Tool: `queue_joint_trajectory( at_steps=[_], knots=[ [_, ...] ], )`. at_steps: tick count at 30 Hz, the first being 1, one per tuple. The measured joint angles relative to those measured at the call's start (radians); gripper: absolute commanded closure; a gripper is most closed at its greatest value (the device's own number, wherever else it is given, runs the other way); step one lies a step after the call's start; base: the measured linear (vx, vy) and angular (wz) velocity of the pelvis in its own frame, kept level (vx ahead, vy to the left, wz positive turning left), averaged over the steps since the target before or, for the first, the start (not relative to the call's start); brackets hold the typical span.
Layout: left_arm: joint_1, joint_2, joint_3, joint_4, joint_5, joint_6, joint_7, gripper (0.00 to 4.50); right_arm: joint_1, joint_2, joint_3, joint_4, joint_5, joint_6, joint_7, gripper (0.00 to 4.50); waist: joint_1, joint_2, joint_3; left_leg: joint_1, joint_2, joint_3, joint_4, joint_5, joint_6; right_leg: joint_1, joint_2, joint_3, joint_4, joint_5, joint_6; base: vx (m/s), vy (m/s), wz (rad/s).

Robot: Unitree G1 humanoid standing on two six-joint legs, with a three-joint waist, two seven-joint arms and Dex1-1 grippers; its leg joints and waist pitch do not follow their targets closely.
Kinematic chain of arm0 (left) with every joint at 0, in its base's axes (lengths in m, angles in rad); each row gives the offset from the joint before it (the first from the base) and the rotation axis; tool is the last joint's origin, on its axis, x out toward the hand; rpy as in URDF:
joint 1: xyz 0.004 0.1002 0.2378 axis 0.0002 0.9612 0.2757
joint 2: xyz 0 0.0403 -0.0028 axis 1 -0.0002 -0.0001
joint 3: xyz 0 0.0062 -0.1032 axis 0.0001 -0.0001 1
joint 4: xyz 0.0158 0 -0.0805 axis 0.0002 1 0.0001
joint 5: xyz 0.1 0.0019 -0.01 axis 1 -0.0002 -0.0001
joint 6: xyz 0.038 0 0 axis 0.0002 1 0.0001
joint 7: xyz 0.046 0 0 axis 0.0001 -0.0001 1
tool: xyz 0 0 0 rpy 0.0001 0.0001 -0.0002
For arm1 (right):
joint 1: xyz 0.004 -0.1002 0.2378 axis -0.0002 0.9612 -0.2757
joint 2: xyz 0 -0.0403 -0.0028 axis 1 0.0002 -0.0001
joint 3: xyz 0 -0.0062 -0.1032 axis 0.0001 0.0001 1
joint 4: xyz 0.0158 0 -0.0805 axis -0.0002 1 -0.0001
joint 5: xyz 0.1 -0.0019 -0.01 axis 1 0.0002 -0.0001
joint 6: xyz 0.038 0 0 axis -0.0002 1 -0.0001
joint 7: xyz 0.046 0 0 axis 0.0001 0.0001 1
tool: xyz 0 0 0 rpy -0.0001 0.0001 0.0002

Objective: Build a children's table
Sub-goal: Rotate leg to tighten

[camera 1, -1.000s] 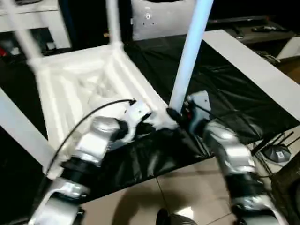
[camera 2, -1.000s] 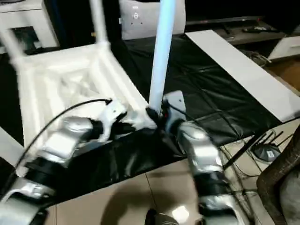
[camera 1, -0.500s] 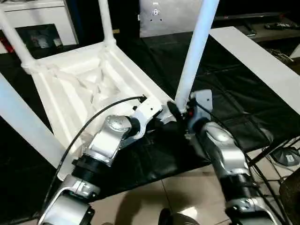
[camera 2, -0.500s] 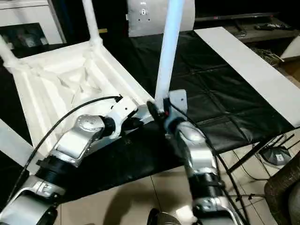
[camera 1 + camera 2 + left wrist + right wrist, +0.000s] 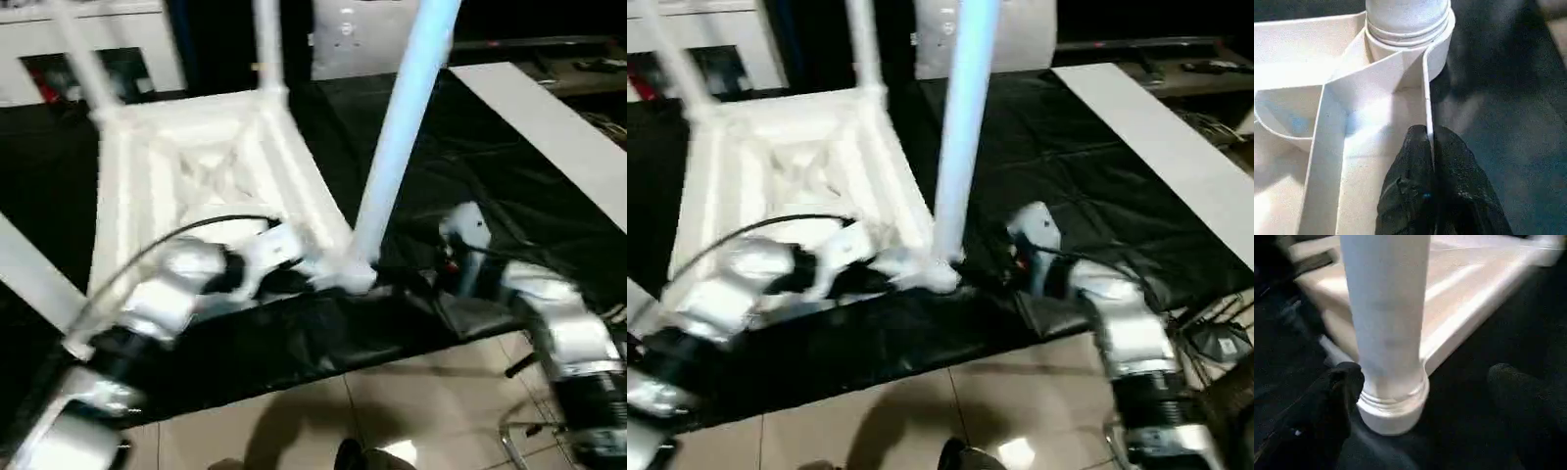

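Observation:
The children's table (image 5: pixel 196 166) lies upside down on a black cloth, white ribbed underside up, with its legs standing upward. The nearest leg (image 5: pixel 397 147) sits in the front corner socket (image 5: pixel 1408 29). My left gripper (image 5: pixel 1430 137) is shut on the thin rim wall of the table just beside that socket. My right gripper (image 5: pixel 1425 382) is open, one finger (image 5: pixel 1334 396) on each side of the leg's base (image 5: pixel 1393 401) and apart from it. In the head view the right gripper (image 5: pixel 446 266) is a little to the right of the leg.
A black cloth (image 5: pixel 480 166) covers the work surface. A flat white board (image 5: pixel 549 127) lies along its right side. A white cabinet (image 5: pixel 108 39) stands at the back left, a grey panel (image 5: pixel 353 39) behind the table. Tiled floor (image 5: pixel 392 411) runs along the near edge.
My right gripper has opened wide and drawn back to the right, off the near leg. The left gripper stays shut on the rim. The camera view has shifted.

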Motion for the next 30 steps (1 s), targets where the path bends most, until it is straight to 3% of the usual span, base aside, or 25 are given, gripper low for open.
queue_joint_trajectory(
  at_steps=[3, 5, 10, 17, 30],
  knots=[
    [0.000, 0.020, -0.021, 0.000, -0.009, -0.043, -0.082, 4.50, -0.001, -0.029, 0.046, 0.000, 0.003, -0.031, 0.120, 0.03, 0.017, -0.001, 0.000, 0.000, -0.001, 0.001, 0.000, 0.000, 0.000, 0.000, -0.002, 0.000, 0.000, 0.000, 0.000, 0.000, 0.000, 0.00],
    [0.000, 0.026, -0.035, 0.000, -0.018, -0.065, -0.121, 4.50, -0.009, -0.033, 0.067, 0.006, 0.022, -0.033, 0.186, 0.44, 0.024, -0.003, -0.001, -0.001, -0.002, 0.001, 0.001, 0.000, 0.000, 0.000, -0.003, 0.000, 0.000, 0.000, 0.000, 0.000, 0.000, 0.00],
    [-0.010, 0.039, -0.065, 0.009, -0.033, -0.113, -0.195, 4.50, -0.038, -0.057, 0.098, 0.028, 0.051, -0.020, 0.309, 0.73, 0.044, -0.003, -0.001, 0.000, -0.002, 0.001, 0.002, 0.000, 0.000, 0.001, -0.004, 0.000, 0.001, 0.000, 0.000, 0.000, 0.000, 0.00],
    [-0.027, 0.031, -0.085, 0.047, -0.033, -0.167, -0.238, 4.50, -0.066, -0.060, 0.144, 0.057, 0.068, 0.016, 0.412, 1.24, 0.043, -0.004, -0.001, 0.005, -0.002, 0.001, 0.003, 0.000, 0.000, 0.006, -0.004, 0.000, 0.001, 0.000, 0.000, 0.000, 0.000, 0.00],
    [-0.041, 0.023, -0.098, 0.076, -0.025, -0.211, -0.244, 4.50, -0.093, -0.062, 0.170, 0.085, 0.068, 0.028, 0.485, 2.32, 0.042, -0.005, -0.001, 0.010, -0.001, 0.000, 0.000, 0.000, 0.000, 0.019, -0.002, -0.003, -0.013, 0.004, 0.006, 0.000, 0.000, 0.00]
  ],
)
